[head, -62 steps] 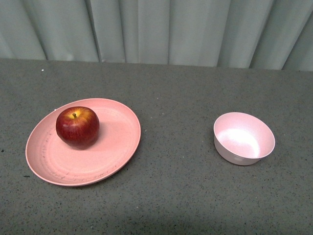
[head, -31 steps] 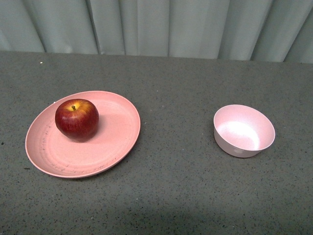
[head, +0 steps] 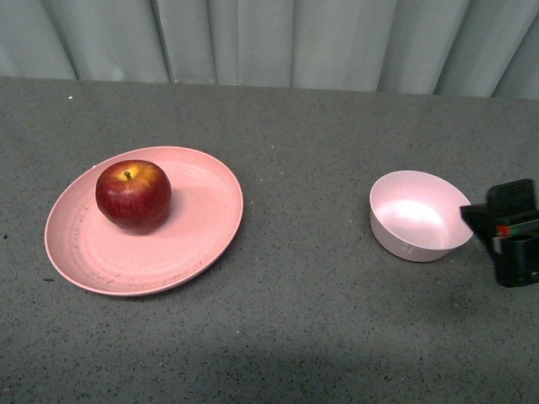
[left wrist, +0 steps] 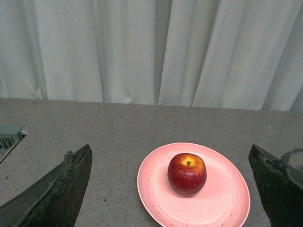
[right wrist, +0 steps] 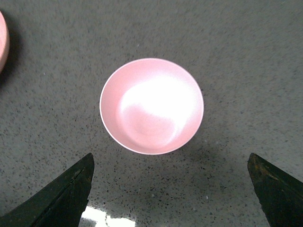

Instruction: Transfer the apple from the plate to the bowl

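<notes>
The dark-red apple (head: 132,194) sits upright near the middle of the salmon-pink plate (head: 198,240), at the table's left. The small pale pink bowl (head: 418,215) stands empty at the right. My right gripper (head: 508,227) shows at the right edge, close beside the bowl. In the right wrist view it (right wrist: 170,158) is open and empty above the bowl (right wrist: 151,106). My left gripper (left wrist: 169,149) is open and empty, well back from the apple (left wrist: 187,173) and the plate (left wrist: 227,201); it does not show in the front view.
A grey speckled table (head: 303,320) carries everything. Pale curtains (head: 269,38) hang behind its far edge. The plate's rim (right wrist: 3,42) shows at one edge of the right wrist view. A grey vent-like piece (left wrist: 8,137) sits at the side of the left wrist view.
My right gripper has come into the front view at the right edge, beside the bowl. The apple, plate and bowl keep their places on the table; the view itself shifted a little.
</notes>
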Robot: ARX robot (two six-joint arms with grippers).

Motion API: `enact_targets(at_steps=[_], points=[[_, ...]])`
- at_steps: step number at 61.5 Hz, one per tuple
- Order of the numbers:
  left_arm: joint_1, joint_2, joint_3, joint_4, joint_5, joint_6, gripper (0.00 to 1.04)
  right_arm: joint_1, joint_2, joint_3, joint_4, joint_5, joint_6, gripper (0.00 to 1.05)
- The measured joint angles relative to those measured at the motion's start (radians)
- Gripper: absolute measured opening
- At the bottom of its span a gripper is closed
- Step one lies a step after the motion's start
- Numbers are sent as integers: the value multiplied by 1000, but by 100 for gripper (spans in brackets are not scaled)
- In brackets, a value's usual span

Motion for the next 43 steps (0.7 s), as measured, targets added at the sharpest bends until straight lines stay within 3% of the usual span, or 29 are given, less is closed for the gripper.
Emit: enact_targets(at_steps=[43], points=[[0, 0, 0, 0, 0, 0, 98, 82, 527, 435, -219, -37, -111, 95]])
